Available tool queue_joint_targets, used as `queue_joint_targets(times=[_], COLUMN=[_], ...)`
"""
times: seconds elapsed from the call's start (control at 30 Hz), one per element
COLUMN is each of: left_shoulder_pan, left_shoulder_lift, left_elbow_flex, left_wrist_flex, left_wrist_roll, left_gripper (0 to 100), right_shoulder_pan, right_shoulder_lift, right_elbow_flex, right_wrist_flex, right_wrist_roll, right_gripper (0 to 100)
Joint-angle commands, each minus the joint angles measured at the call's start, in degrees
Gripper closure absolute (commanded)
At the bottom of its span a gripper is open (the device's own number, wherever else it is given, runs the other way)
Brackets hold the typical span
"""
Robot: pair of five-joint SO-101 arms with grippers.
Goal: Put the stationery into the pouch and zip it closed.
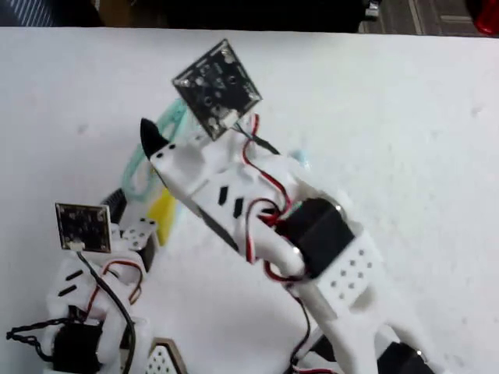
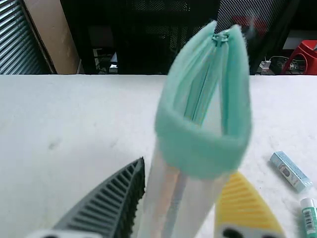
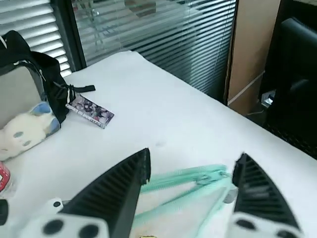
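In the left wrist view a clear pouch point(image 2: 178, 198) with a mint-green zip band point(image 2: 198, 148) stands upright, its mouth gaping. My left gripper point(image 2: 188, 171) is shut on the pouch, with the grey finger point(image 2: 109, 203) on one side and the yellow finger point(image 2: 242, 203) on the other. Beside it on the table lie a small light-blue box point(image 2: 290, 171) and a green-capped tube point(image 2: 308, 213). My right gripper point(image 3: 194, 154) hangs open just above the pouch's zip band point(image 3: 183, 176), the zip pull point(image 3: 218, 174) near one black finger point(image 3: 255, 188). From above, the right gripper point(image 1: 156, 144) sits over the pouch point(image 1: 152, 160).
A black bag point(image 3: 34, 74), a pale plush toy point(image 3: 22, 131) and a small printed booklet point(image 3: 90, 110) lie far off on the white table point(image 1: 405, 117). The right arm's body point(image 1: 312, 234) crosses the table's middle. Bare surface extends to the right.
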Motion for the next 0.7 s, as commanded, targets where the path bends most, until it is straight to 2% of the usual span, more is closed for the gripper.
queue_joint_targets(times=[0.0, 0.17, 0.53, 0.67], left_shoulder_pan=[0.3, 0.3, 0.5, 0.5], left_shoulder_lift=[0.0, 0.0, 0.0, 0.0], left_elbow_flex=[-0.5, -0.5, -0.5, -0.5], left_wrist_flex=[-1.5, -1.5, -1.5, -1.5], left_wrist_roll=[0.2, 0.2, 0.2, 0.2], left_gripper=[77, 77, 77, 77], right_shoulder_pan=[0.0, 4.5, 22.0, 29.0], right_shoulder_lift=[-3.4, -4.8, -4.3, -4.3], right_elbow_flex=[-0.8, -0.4, -0.2, 6.5], right_wrist_flex=[0.1, 0.1, 8.5, 6.1], right_wrist_roll=[0.8, 0.7, 0.5, 0.7], right_gripper=[75.1, 76.5, 76.5, 76.5])
